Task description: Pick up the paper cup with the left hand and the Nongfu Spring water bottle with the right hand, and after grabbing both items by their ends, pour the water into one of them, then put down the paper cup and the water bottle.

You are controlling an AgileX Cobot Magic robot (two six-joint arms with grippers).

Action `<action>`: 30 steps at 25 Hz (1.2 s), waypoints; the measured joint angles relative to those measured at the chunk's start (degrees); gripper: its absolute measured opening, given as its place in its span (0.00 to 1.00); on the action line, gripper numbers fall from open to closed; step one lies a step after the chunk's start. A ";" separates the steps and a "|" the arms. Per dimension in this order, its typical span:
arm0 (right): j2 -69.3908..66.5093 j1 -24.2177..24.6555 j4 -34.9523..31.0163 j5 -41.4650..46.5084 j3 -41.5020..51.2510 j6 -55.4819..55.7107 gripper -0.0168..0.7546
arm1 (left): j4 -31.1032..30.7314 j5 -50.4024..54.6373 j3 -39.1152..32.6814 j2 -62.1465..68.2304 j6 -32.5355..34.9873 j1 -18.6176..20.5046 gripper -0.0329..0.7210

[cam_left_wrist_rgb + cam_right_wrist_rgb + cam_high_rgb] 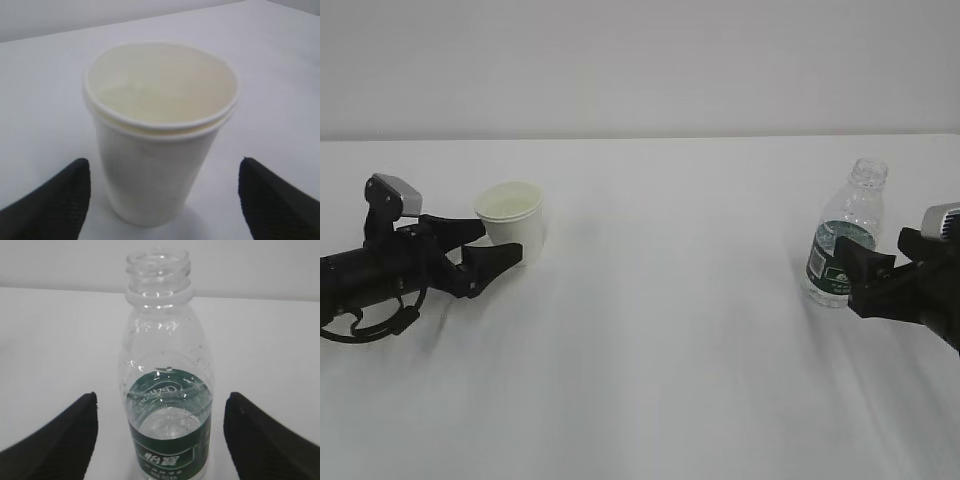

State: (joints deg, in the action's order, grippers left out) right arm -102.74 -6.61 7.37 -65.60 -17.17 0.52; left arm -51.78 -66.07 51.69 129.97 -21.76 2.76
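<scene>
On the table [650,330], both pincers gape (untouching): left [485,243] around cup [512,220], right [853,262] around bottle [845,240].

Left hand [480,250] low, fingers [47,202] spread; right hand [855,268] higher, fingers also spread.

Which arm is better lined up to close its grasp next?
Roughly even, slight edge left. Left gripper is open with the paper cup centred between its fingers. Right gripper is open, and its water bottle sits marginally off-centre.
</scene>
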 joint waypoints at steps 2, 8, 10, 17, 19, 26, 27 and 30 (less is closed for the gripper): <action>0.00 0.00 0.00 0.00 0.00 0.00 0.79 | 0.00 0.00 -1.32 -1.44 0.00 0.00 0.96; 0.00 0.00 0.00 0.00 0.00 0.00 0.79 | 0.32 0.00 -4.21 -4.92 0.00 0.00 0.96; 0.00 0.00 0.00 0.00 0.00 0.00 0.79 | 0.62 0.00 -5.29 -5.59 0.00 0.00 0.96; 1.06 0.00 0.75 0.00 0.00 1.35 0.79 | 5.80 0.00 -9.70 -9.46 0.00 0.00 0.96; 2.54 0.00 0.78 0.00 0.00 1.48 0.79 | 7.73 0.00 -11.17 -10.92 0.00 0.00 0.95; 10.14 0.00 0.78 0.82 0.23 3.00 0.79 | 10.95 0.00 -13.90 -16.67 -2.00 0.00 0.94; 11.49 0.00 0.78 1.63 0.23 3.09 0.79 | 11.22 0.00 -14.07 -17.83 -2.44 0.00 0.93; 15.62 0.00 0.18 5.54 0.23 3.31 0.79 | 11.46 0.00 -14.57 -20.66 -3.22 0.00 0.91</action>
State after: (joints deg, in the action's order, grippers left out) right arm -87.12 -6.61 7.56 -60.07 -16.94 3.82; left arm -40.32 -66.07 37.13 109.31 -24.98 2.76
